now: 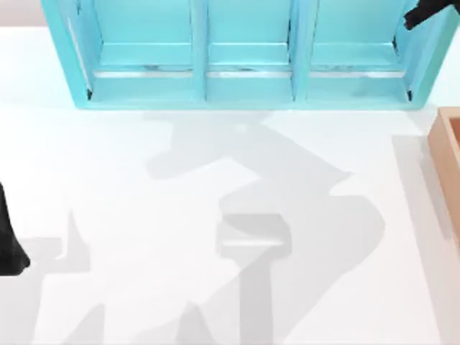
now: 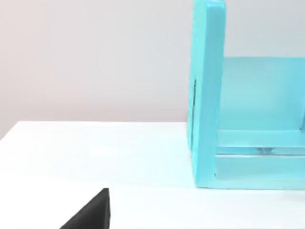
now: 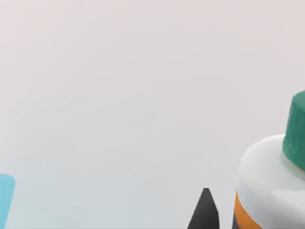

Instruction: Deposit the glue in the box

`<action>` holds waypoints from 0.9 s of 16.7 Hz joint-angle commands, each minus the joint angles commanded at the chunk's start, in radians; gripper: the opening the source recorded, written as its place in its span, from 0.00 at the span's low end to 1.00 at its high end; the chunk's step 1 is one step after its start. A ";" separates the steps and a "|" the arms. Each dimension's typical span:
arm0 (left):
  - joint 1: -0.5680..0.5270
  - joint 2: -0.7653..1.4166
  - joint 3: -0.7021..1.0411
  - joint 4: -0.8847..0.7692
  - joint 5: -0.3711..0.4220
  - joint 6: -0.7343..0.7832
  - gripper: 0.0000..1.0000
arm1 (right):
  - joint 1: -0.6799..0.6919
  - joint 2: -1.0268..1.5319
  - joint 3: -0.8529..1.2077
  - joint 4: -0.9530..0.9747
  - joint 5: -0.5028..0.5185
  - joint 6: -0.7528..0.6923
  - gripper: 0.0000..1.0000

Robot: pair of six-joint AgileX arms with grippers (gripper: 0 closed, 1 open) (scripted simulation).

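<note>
The glue [image 3: 271,181] is a white bottle with a green cap and an orange band, seen close up in the right wrist view with only bare wall behind it. One black fingertip [image 3: 205,210] of my right gripper rises beside it, and the bottle appears held off the table. In the top view my right gripper [image 1: 430,12] is at the far right corner, above the right end of the shelf unit. The box [image 1: 449,165], tan with straight walls, lies at the table's right edge, partly cut off. My left arm [image 1: 8,241] is parked at the left edge.
A large teal shelf unit [image 1: 248,86] with three compartments spans the back of the table; its end wall [image 2: 207,95] stands close in the left wrist view. Arm shadows fall across the white tabletop [image 1: 108,180].
</note>
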 joint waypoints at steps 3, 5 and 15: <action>0.000 0.000 0.000 0.000 0.000 0.000 1.00 | -0.274 -0.037 -0.172 0.059 -0.375 -0.001 0.00; 0.000 0.000 0.000 0.000 0.000 0.000 1.00 | -0.452 -0.046 -0.278 0.075 -0.604 0.000 0.00; 0.000 0.000 0.000 0.000 0.000 0.000 1.00 | -1.004 -0.038 -0.583 0.044 -1.230 0.015 0.00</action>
